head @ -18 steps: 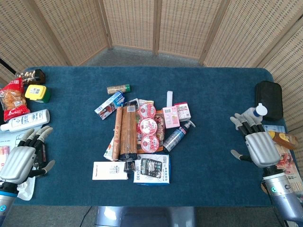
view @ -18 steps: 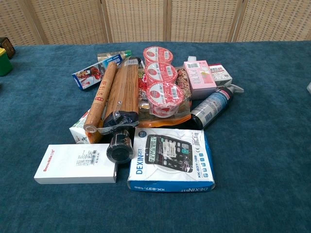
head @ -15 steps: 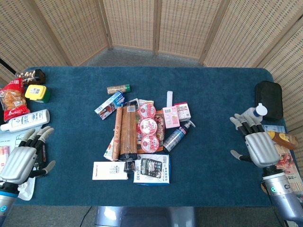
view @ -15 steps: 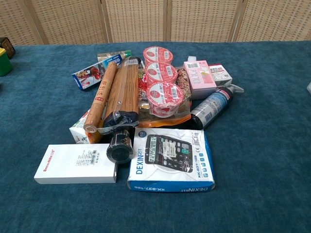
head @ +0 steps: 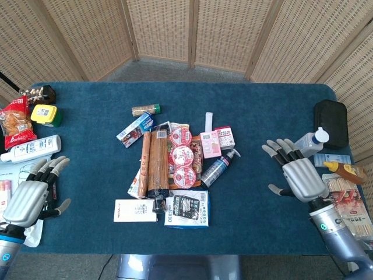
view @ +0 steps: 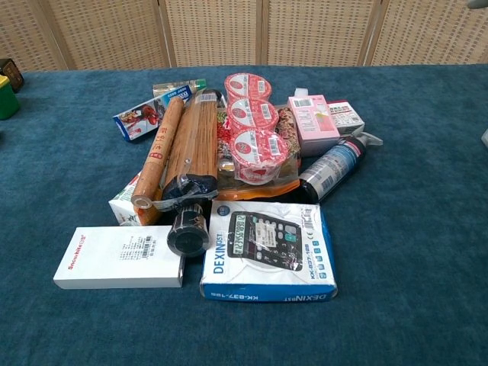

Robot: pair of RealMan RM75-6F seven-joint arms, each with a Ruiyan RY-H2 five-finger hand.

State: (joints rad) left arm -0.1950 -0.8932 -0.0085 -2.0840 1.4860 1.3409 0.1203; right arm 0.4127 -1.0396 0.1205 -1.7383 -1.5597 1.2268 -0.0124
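A heap of goods lies mid-table on the blue cloth: a rolled bamboo mat point(head: 155, 163) point(view: 191, 145), a strip of red-lidded cups point(head: 181, 154) point(view: 252, 128), a pink box point(head: 210, 143) point(view: 313, 121), a dark pump bottle point(head: 218, 169) point(view: 332, 168), a boxed calculator point(head: 187, 208) point(view: 267, 250) and a white box point(head: 135, 210) point(view: 120, 257). My left hand point(head: 32, 196) hovers near the table's front left corner, fingers spread, holding nothing. My right hand point(head: 297, 175) hangs right of the heap, fingers apart and empty. Only a fingertip of my right hand shows in the chest view.
Along the left edge lie a white bottle point(head: 32, 149), a red snack bag point(head: 16, 122) and a yellow-green tub point(head: 46, 114). At the right edge sit a black case point(head: 331, 122), a clear bottle point(head: 310, 140) and an amber sauce bottle point(head: 342, 171).
My right hand has shifted left, off the clear bottle and toward the heap. My left hand has edged slightly right. The heap has not moved.
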